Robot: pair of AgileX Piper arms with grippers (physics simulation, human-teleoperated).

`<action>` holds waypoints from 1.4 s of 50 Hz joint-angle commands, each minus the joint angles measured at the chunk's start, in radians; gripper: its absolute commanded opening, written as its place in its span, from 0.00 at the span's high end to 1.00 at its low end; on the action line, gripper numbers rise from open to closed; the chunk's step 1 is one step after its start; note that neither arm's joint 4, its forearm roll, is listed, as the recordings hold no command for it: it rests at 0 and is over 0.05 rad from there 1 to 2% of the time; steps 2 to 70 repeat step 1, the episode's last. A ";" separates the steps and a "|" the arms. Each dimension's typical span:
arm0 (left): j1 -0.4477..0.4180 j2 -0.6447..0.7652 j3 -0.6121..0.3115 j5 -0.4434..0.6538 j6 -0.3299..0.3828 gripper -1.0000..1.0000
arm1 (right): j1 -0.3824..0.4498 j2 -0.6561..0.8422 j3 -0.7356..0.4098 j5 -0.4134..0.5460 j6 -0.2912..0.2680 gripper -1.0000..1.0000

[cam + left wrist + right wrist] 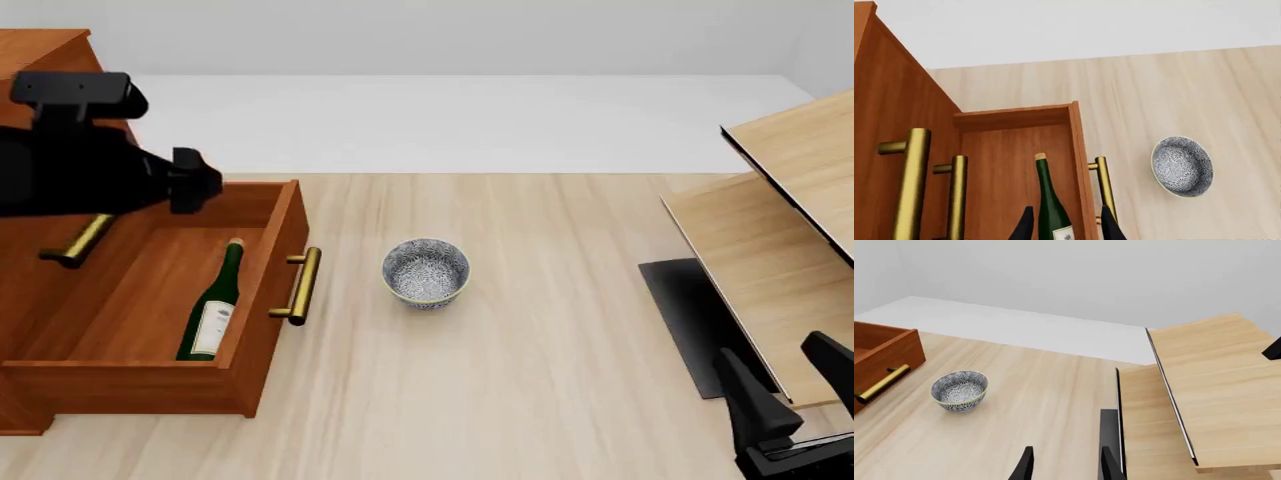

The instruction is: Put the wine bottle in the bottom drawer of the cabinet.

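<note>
The wine bottle (214, 305) lies on its side inside the open bottom drawer (276, 262) of the cabinet (40, 50), cork toward the far side and label toward the front. My left gripper (191, 180) hovers above the drawer's back part, open and empty. In the left wrist view its fingertips (1067, 227) stand apart on either side of the bottle (1051, 200), above it, with the drawer (1014, 165) below. My right gripper (781, 370) is open and empty at the near right, far from the cabinet.
A small speckled grey bowl (426, 270) stands on the table right of the drawer's brass handle (304, 285). A pale slanted wooden structure (774, 230) and a dark mat (687, 320) are at the right, close to my right gripper (1066, 465).
</note>
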 commanded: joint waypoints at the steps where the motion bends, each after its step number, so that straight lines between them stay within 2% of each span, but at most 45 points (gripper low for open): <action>1: -0.001 0.009 -0.007 0.004 -0.004 0.00 | 0.000 0.003 0.000 -0.004 0.003 0.00; 70: -0.001 0.009 -0.007 0.004 -0.004 0.00 | 0.000 0.003 0.000 -0.004 0.003 0.00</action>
